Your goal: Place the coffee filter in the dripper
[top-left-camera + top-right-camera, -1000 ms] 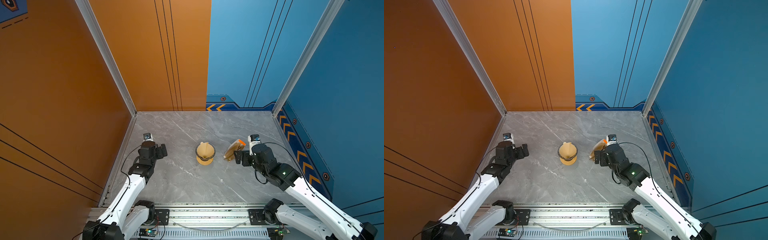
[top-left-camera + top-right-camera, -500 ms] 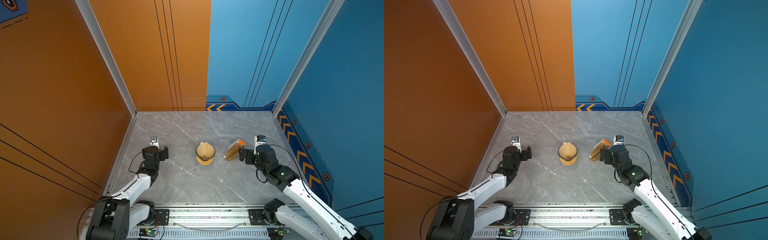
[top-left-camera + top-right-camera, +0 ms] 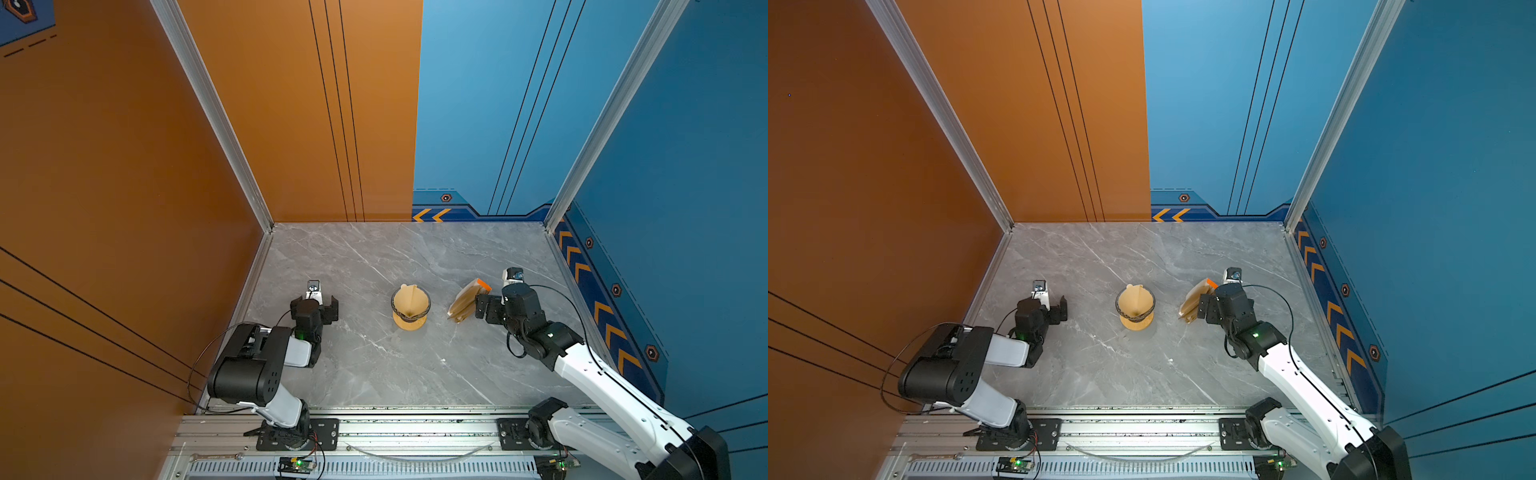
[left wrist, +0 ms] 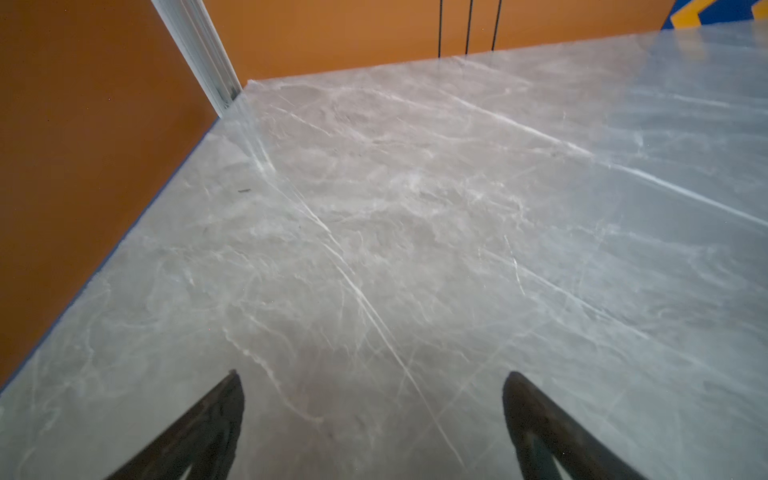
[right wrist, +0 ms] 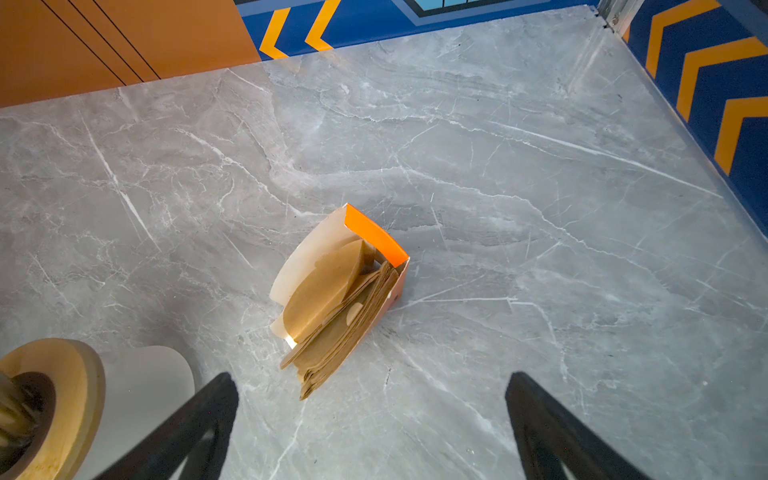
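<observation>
Coffee filter (image 3: pixel 409 300) seen seated point-down inside dripper (image 3: pixel 393 307) at centre of table (image 3: pixel 374 365), tab at rim; task judged all but done. Paper best left untouched, any retreat taken wide of cone. Dripper carried on wooden ring (image 3: pixel 409 326). Filter packet (image 5: pixel 340 299) stood just beside right gripper (image 5: pixel 372 376), jaws spread, nothing held. Left gripper (image 4: pixel 372 376) likewise spread, empty, well apart near orange wall (image 3: pixel 166 208). Nothing found in way.
</observation>
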`<state>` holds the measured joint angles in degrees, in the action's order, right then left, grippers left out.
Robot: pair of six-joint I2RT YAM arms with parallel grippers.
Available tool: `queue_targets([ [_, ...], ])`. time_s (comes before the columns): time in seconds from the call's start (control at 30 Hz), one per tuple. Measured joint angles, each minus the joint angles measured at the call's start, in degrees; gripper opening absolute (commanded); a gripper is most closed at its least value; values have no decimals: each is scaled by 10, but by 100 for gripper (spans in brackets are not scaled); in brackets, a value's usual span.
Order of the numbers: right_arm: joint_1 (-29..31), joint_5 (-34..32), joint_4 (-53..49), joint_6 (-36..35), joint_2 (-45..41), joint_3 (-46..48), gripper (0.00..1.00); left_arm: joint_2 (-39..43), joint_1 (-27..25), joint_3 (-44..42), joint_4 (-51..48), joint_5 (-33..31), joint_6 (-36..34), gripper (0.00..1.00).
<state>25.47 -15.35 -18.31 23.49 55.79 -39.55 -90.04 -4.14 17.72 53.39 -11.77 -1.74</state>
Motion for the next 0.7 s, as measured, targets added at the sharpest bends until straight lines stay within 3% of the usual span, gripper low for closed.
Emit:
queue_targets([
  [0.17,-14,-21,22,-28,17,0,100,1,35,38,-4,32,9,98],
  [0.37,-69,-72,76,-69,52,-1,100,1,26,38,-7,35,9,98],
  [0.7,-154,-104,289,-135,124,94,100,1,26,38,-7,35,9,98],
])
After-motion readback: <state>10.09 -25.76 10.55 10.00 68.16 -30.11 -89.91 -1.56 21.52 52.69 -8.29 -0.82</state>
